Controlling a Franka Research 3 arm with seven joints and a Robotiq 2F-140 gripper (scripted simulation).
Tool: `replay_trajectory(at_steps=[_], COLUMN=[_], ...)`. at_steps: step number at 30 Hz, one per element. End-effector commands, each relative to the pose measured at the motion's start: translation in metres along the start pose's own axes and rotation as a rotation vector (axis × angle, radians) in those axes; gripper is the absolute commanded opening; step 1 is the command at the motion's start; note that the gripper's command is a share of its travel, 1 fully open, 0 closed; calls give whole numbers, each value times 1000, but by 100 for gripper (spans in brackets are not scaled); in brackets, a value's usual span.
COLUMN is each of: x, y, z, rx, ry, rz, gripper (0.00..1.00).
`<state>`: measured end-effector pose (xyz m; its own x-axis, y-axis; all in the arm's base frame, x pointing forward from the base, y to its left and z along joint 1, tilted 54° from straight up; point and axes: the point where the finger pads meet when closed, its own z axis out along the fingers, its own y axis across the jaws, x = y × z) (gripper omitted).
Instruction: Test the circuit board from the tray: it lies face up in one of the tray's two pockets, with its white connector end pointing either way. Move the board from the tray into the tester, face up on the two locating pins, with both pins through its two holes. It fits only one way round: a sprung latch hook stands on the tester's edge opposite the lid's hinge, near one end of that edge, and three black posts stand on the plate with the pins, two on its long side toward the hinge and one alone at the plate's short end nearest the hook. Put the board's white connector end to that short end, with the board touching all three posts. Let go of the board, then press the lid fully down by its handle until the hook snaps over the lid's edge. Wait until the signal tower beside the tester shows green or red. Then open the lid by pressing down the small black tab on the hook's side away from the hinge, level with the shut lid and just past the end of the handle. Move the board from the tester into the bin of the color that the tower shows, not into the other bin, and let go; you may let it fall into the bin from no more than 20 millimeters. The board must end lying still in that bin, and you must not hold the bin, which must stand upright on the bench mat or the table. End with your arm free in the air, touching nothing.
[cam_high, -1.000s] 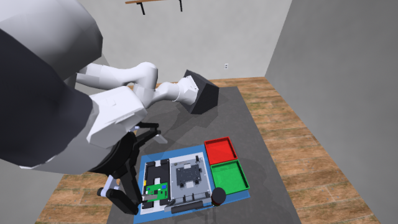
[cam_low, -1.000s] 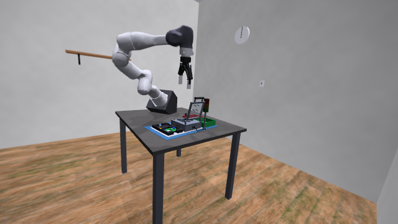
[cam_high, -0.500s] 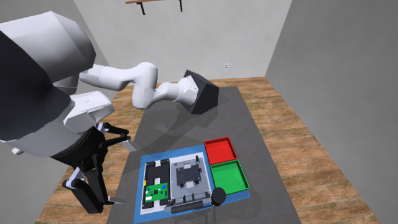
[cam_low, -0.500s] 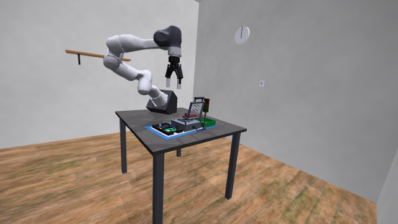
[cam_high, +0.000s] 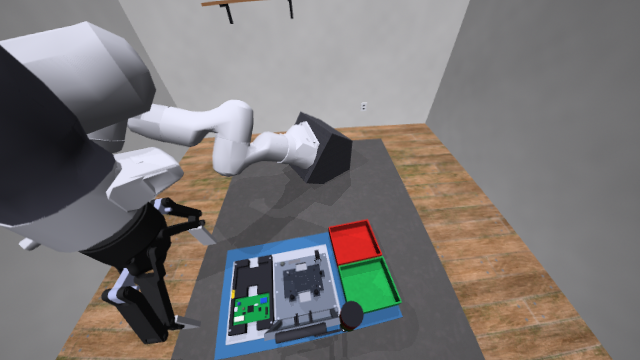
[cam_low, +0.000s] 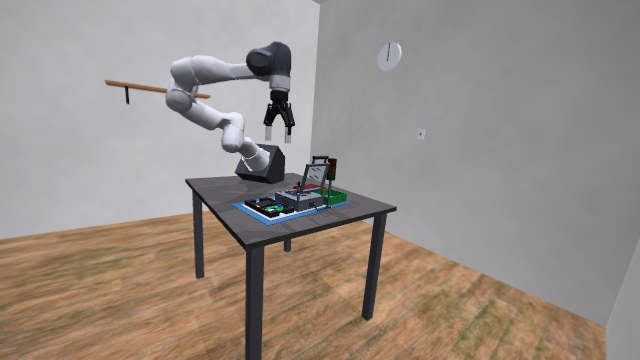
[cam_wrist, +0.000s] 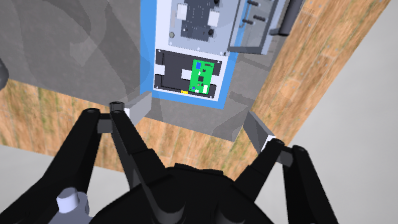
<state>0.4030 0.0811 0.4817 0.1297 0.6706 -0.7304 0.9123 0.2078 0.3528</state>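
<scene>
High above the tabletop (cam_low: 220, 197) I'm hanging with my jaws (cam_low: 278, 134) spread wide and nothing between them, well clear of everything. Down on the blue mat (cam_high: 222, 320), the green circuit board (cam_high: 252, 309) lies face up in one pocket of the black tray (cam_high: 239, 280). Just beside it sits the tester (cam_high: 330, 280), lid (cam_low: 316, 175) standing open, with the red bin (cam_high: 354, 242) and green bin (cam_high: 369, 285) on its far side.

Board (cam_high: 251, 309) in tray (cam_high: 243, 269); tester (cam_high: 327, 265) apparently touching beside.
</scene>
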Motion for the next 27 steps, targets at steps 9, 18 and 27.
replay_trajectory(at_steps=[9, 18, 27], x=[-1, -1, -1], y=[0, 0, 0], z=[1, 1, 1], rx=[1, 1, 1], ry=[-4, -4, -4], rz=[-22, -22, -22], gripper=[58, 58, 58])
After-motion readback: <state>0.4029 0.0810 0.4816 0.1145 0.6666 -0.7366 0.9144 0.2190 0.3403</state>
